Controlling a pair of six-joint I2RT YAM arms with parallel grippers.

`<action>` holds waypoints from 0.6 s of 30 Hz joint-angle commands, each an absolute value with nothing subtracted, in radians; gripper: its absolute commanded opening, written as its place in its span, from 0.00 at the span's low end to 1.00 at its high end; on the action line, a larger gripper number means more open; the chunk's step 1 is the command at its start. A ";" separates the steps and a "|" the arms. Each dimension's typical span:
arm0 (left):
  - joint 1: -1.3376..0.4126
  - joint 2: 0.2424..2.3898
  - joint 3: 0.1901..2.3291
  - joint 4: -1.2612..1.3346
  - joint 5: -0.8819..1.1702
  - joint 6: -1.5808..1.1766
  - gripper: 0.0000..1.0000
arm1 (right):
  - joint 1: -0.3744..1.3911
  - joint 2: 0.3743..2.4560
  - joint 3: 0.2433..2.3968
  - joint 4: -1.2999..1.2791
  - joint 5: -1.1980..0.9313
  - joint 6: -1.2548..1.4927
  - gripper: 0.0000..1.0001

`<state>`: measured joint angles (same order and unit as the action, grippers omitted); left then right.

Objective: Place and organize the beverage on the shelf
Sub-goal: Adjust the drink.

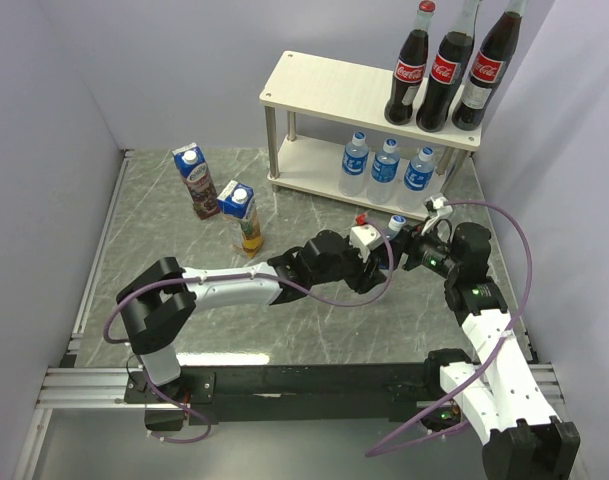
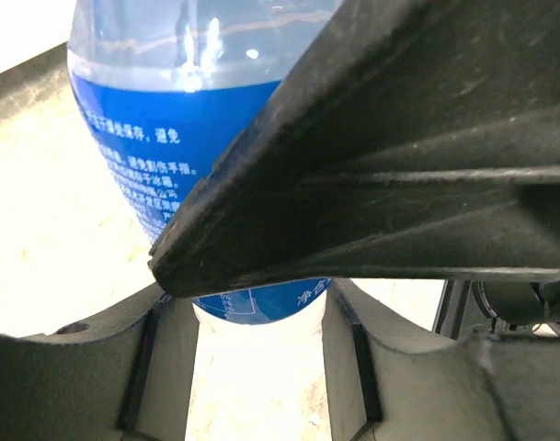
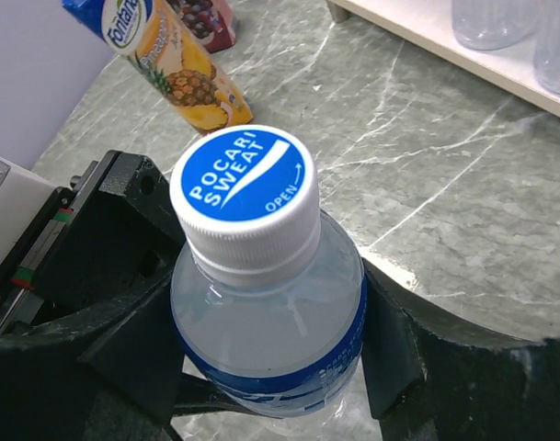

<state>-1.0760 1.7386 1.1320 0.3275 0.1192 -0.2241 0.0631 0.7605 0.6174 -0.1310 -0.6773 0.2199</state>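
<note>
Water bottle [image 3: 261, 303], upright at centre right of the overhead view, below the shelf [image 1: 314, 85], clamped between left gripper jaws; right gripper jaws opening around it below the cap. Probably last water placement: next, setting beside three shelved bottles [image 1: 386, 165] without toppling them.

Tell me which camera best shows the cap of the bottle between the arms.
Right wrist: the cap sits centre frame, lettering readable. Top external shows a tiny blue dot. Left wrist shows only the water bottle label, no cap.
</note>
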 commanded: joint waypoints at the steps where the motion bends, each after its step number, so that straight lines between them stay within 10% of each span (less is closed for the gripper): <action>1: -1.071 1.680 1.103 0.396 0.127 -0.170 0.00 | 0.067 0.745 0.693 -0.023 -0.765 0.242 0.72; 18: -1.071 1.675 1.065 0.410 0.184 -0.135 0.00 | 0.052 0.759 0.703 -0.029 -0.798 0.255 0.80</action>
<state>-1.0729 1.7248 1.0630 0.3336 0.1493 -0.1455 0.0566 0.7761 0.6273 -0.1268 -0.7528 0.2428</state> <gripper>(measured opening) 0.517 0.802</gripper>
